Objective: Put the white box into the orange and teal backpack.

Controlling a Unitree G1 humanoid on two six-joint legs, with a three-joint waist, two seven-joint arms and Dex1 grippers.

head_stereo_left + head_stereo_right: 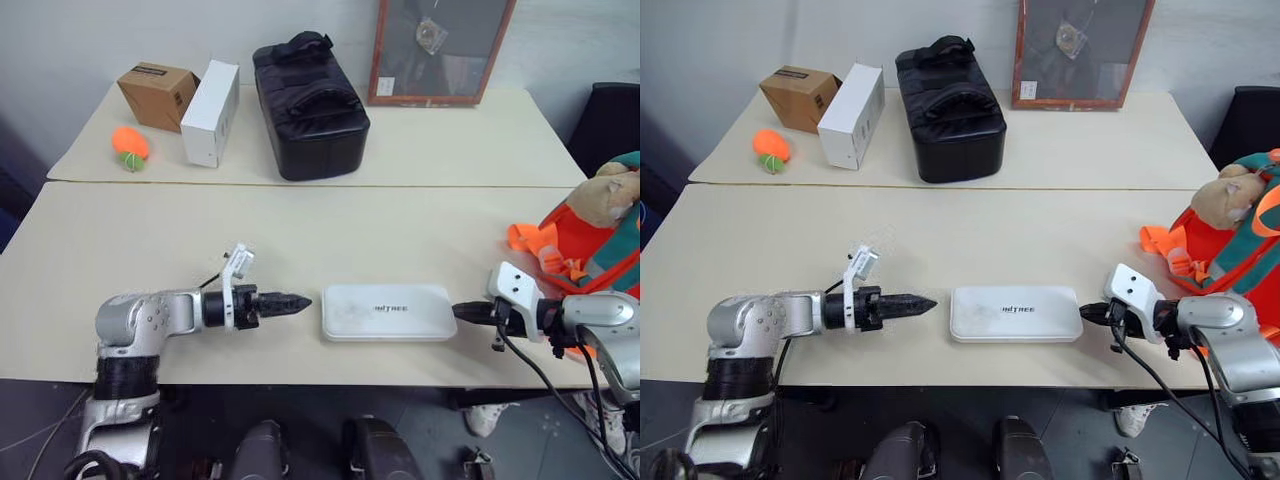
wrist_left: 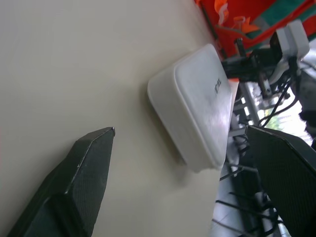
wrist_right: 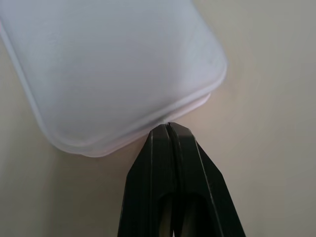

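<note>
The white box [image 1: 388, 312] lies flat near the front edge of the near table, its dark lettering facing up. My left gripper [image 1: 300, 302] points at its left end from a short gap away. The left wrist view shows that gripper's fingers [image 2: 89, 173] spread wide and open, the box [image 2: 197, 103] ahead of them. My right gripper [image 3: 169, 126] is shut, and its tips meet the box's right end [image 3: 113, 64]. The orange and teal backpack [image 1: 590, 250] sits at the table's right edge behind my right arm, with a tan plush toy [image 1: 610, 200] on it.
On the far table stand a black duffel bag [image 1: 308, 105], a tall white carton [image 1: 211, 112], a brown cardboard box [image 1: 157, 96] and an orange and green ball [image 1: 130, 145]. A framed picture [image 1: 435, 50] leans on the wall. A dark chair [image 1: 610, 120] is at far right.
</note>
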